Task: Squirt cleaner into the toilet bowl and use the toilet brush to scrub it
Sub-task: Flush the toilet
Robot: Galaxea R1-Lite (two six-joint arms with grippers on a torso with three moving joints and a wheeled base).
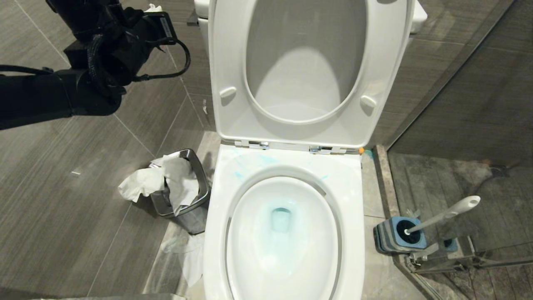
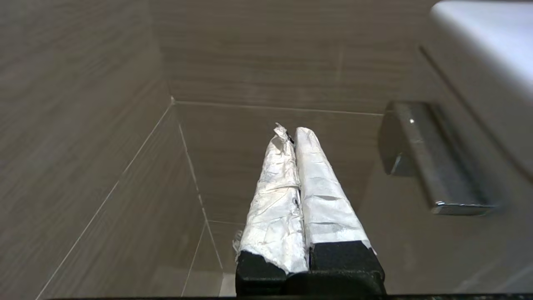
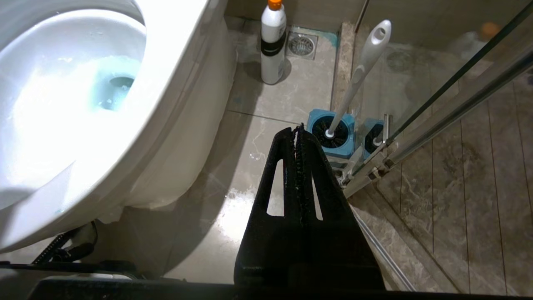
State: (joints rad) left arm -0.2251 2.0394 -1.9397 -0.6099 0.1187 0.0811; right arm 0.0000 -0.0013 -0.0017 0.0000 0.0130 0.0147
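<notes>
The white toilet bowl (image 1: 216, 216) fills the middle of the head view, seat and lid raised. Cleaner shows as pale blue tinted water (image 1: 281, 219) in the basin and faint blue streaks (image 1: 239, 175) on the back rim. To the right of the toilet, the toilet brush (image 1: 447, 213) stands in its blue-and-grey holder (image 1: 393, 237) by the glass door. My left arm (image 1: 95, 62) is raised at the upper left. Its white-wrapped left gripper (image 2: 293, 131) is shut on nothing, facing the tiled wall. Low beside the bowl (image 3: 175, 62), my right gripper (image 3: 296, 129) is shut and empty, just short of the brush (image 3: 358, 71).
A steel bin (image 1: 199, 175) stuffed with white paper stands left of the toilet, with more paper on the floor. A white bottle with an orange cap (image 3: 272, 41) stands by the floor drain (image 3: 301, 45). The shower door's rail (image 1: 458, 258) runs beside the holder. A chrome flush lever is on the side of the toilet tank.
</notes>
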